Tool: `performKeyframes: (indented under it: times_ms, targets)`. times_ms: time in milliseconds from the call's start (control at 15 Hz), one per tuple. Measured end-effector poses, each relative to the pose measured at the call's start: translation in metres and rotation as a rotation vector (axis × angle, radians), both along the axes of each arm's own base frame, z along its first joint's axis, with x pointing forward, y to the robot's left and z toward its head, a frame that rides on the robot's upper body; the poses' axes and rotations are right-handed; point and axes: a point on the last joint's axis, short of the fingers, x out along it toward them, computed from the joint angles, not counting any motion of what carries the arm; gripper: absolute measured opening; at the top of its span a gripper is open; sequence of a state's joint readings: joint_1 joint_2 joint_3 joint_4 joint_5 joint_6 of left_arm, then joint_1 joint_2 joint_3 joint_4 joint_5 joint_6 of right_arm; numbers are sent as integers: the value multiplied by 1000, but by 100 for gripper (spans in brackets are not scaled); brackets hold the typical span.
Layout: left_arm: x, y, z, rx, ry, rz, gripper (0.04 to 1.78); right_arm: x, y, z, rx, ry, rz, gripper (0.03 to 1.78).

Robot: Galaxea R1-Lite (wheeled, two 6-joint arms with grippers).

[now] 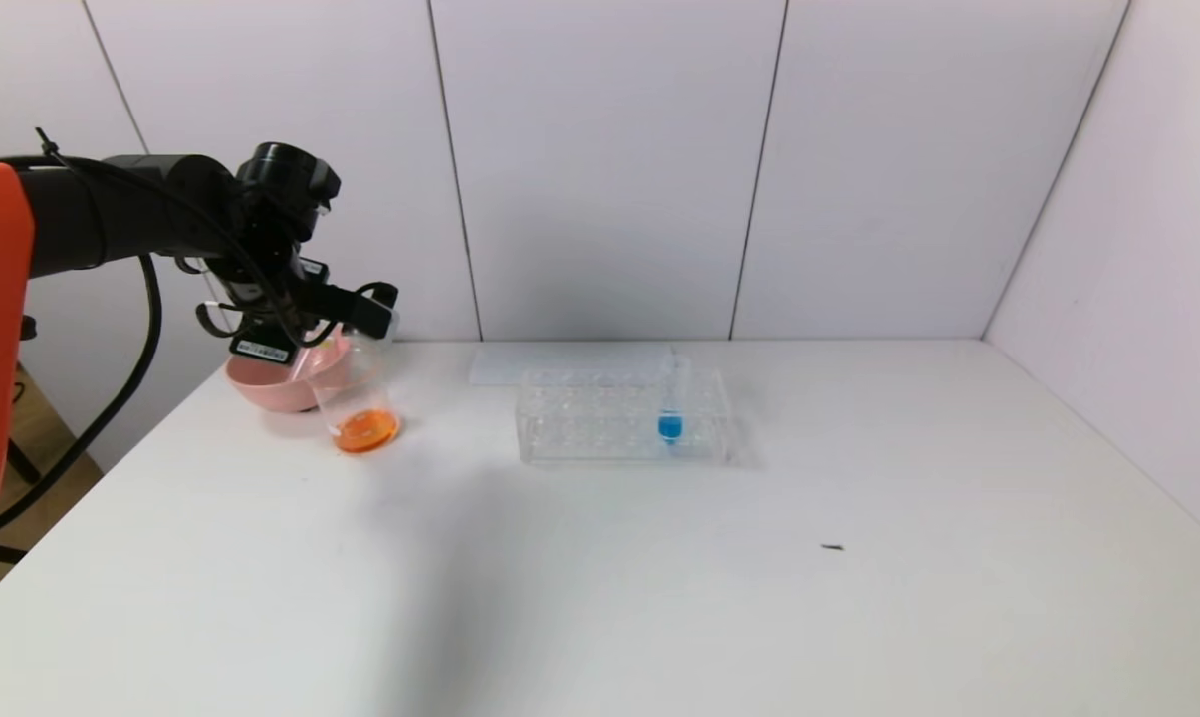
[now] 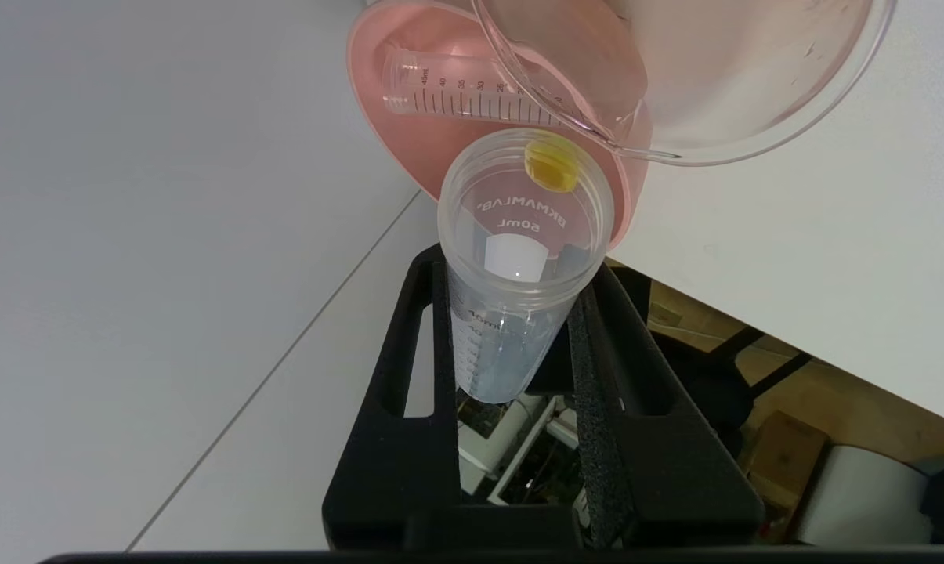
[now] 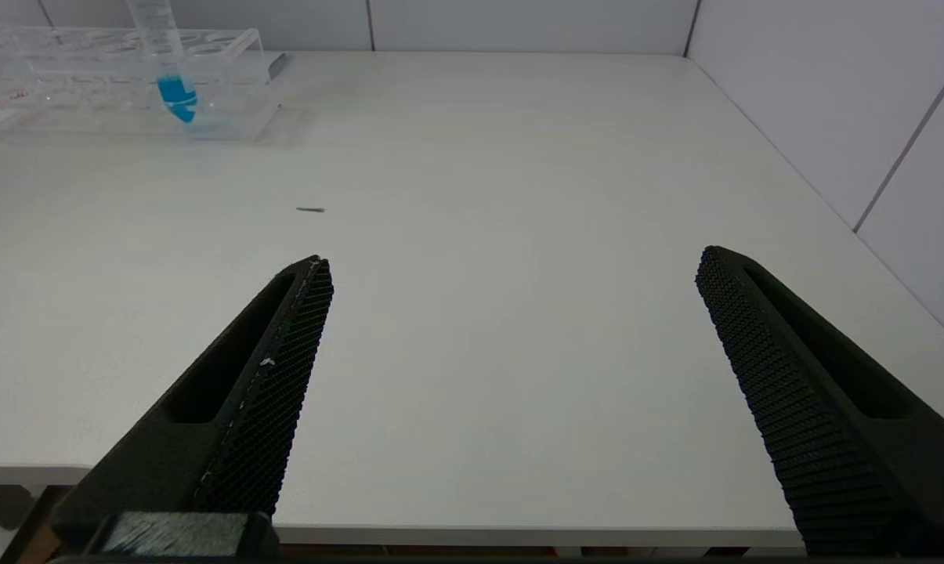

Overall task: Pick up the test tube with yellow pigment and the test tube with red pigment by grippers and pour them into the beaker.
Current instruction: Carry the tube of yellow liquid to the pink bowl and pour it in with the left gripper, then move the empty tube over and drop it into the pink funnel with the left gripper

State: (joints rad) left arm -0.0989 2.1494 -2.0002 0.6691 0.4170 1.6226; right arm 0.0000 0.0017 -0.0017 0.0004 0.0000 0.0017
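Observation:
My left gripper [image 1: 360, 309] is shut on a clear graduated test tube [image 2: 522, 227], held tipped with its open mouth over the pink bowl's rim, beside the beaker's rim. A yellow drop [image 2: 550, 164] clings to the tube's mouth; the rest of the tube looks empty. The beaker [image 1: 360, 398] stands on the table in front of the pink bowl, with orange liquid [image 1: 365, 430] at its bottom; its rim also shows in the left wrist view [image 2: 754, 78]. No red-tipped tube shows. My right gripper [image 3: 511, 266] is open and empty above the table's front edge.
The pink bowl [image 1: 261, 383] sits at the table's back left; an empty clear graduated tube [image 2: 456, 94] lies in it. A clear tube rack [image 1: 600, 418] at mid-table holds a blue-tipped tube [image 1: 670, 413]. A small dark speck [image 1: 833, 547] lies on the table.

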Motion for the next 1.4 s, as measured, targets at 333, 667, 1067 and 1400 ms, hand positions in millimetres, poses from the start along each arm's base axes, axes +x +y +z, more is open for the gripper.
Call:
performKeyframes:
  times_ms: [333,667,1067,1400]
  targets:
    - [-5,2,7,-152,-38,23,44,0,0,0,0,0,0,170]
    - [-17,14,18,-385,-70,127,44,0,0,0,0,0,0,170]
    - [-29,31,32,-698,-141,292,44,0,0,0,0,0,0,170]
    - [-38,37,42,-877,-186,390,44,0,0,0,0,0,0,170]
